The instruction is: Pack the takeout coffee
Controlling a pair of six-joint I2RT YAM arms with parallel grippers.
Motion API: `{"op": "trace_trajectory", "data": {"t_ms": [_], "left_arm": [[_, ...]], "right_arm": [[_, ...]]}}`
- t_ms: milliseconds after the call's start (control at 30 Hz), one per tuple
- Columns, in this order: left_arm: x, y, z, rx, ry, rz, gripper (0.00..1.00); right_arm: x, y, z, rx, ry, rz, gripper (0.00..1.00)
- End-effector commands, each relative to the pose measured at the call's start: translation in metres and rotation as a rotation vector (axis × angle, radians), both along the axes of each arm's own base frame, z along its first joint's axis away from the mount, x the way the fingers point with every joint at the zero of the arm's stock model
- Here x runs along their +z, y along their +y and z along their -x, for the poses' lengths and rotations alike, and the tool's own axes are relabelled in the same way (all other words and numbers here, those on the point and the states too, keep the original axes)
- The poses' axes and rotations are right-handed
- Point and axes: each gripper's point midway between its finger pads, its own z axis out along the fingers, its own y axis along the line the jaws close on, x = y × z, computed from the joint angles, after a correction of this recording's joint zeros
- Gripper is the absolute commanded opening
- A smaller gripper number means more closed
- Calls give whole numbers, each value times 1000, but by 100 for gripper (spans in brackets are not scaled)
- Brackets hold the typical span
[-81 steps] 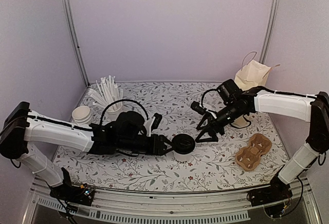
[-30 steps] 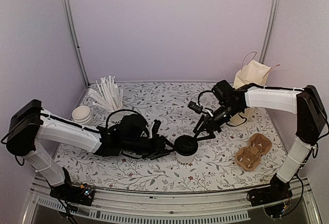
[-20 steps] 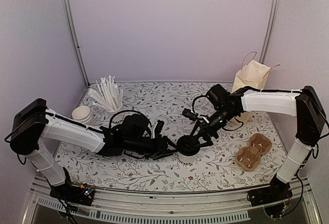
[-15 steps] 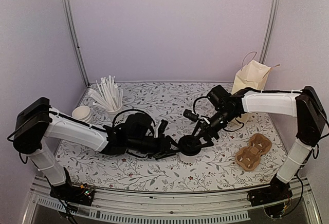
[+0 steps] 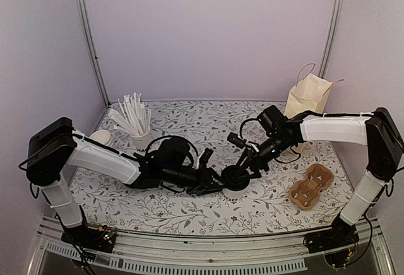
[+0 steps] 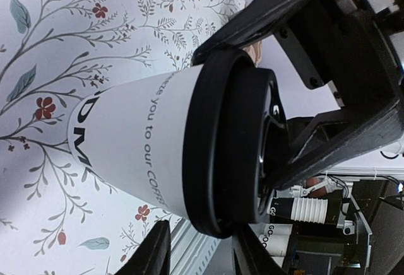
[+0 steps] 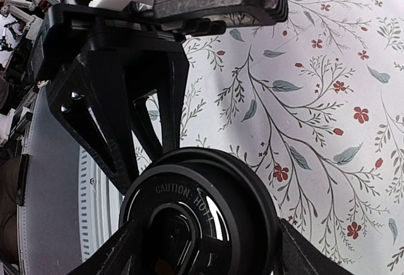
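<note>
In the top view, a white cup of white sticks (image 5: 136, 123) stood at 10 o'clock from the middle of the floral counter (image 5: 189, 117), untouched. The left end effector (image 5: 211, 185) lay low at 9 o'clock of the takeout coffee (image 5: 235, 179). In its wrist view its 2 fingers stood apart with nothing between them, and the cup sat just beyond the tips, so it was released.

The coffee stood upright on the counter near the middle, with its black lid (image 7: 202, 215) already seated. The right end effector (image 5: 242, 170) reached in from 1 o'clock, with 1 finger on either side of the lid's rim and apparently against it. Whether it was already clenched on the lid I cannot tell.

At 3 o'clock of the cup, well apart from it, the brown pulp cup carrier (image 5: 310, 187) lay with its wells empty. The paper bag (image 5: 308, 93) stood farther off at 1 o'clock. Judged from this, lidding was done but packing had barely begun: the coffee was yet to be lifted, set in the carrier or the bag, and let go.
</note>
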Motion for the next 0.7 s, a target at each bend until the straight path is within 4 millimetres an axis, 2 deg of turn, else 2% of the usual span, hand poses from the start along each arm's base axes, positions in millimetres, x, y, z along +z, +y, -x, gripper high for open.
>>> {"op": "trace_trajectory", "data": {"t_ms": [0, 100, 267, 400, 467, 533, 667], "left_arm": [[-77, 37, -14, 92, 68, -266, 34], [-103, 54, -13, 107, 104, -357, 33], [-135, 73, -10, 86, 96, -481, 32], [-140, 85, -14, 81, 64, -546, 33], [-134, 83, -21, 86, 35, -534, 34], [-114, 69, -31, 83, -29, -481, 36], [-54, 35, -44, 60, -202, -361, 39]], "right_arm": [[-56, -16, 7, -9, 13, 155, 65], [-67, -20, 9, -14, 29, 175, 64], [-83, -25, 10, -34, 46, 222, 63], [-92, -33, 6, -62, 16, 266, 63], [-93, -35, 3, -74, 2, 279, 63], [-88, -33, 5, -67, 14, 270, 65], [-46, -22, 13, -17, 43, 133, 74]]}}
